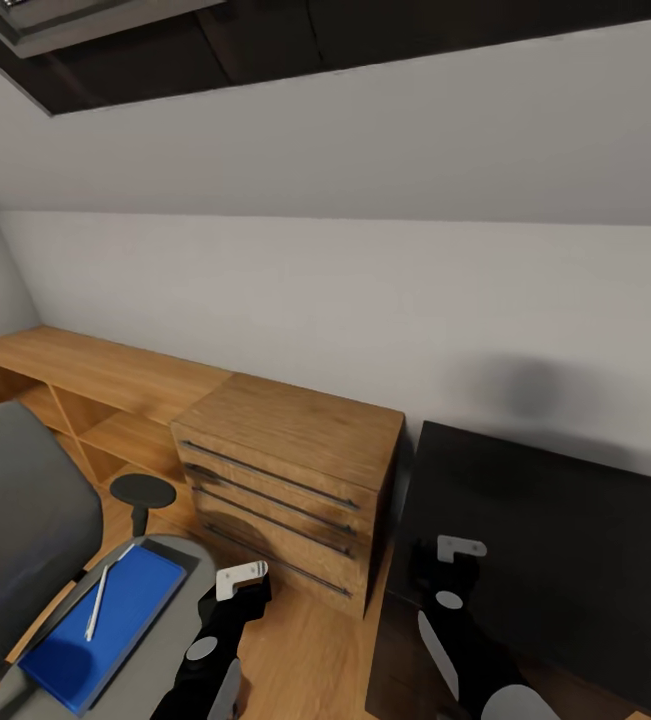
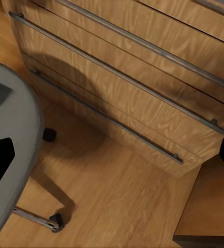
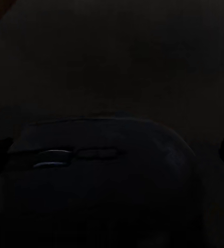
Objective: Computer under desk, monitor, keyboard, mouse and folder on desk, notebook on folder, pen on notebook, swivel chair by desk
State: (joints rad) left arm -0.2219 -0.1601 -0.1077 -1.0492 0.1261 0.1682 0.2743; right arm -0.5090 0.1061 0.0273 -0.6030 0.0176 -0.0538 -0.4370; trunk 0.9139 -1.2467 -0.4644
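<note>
Resting on the swivel chair seat at the head view's lower left, the bright blue folder is lying flat with a white pen on top of it. The left gripper is hovering over the wooden floor between the chair and the wooden chest of drawers, holding nothing; how wide its fingers are standing I cannot tell. The right gripper is hanging over the glossy black counter, and its fingers' spread is likewise unclear in the dark wrist view.
</note>
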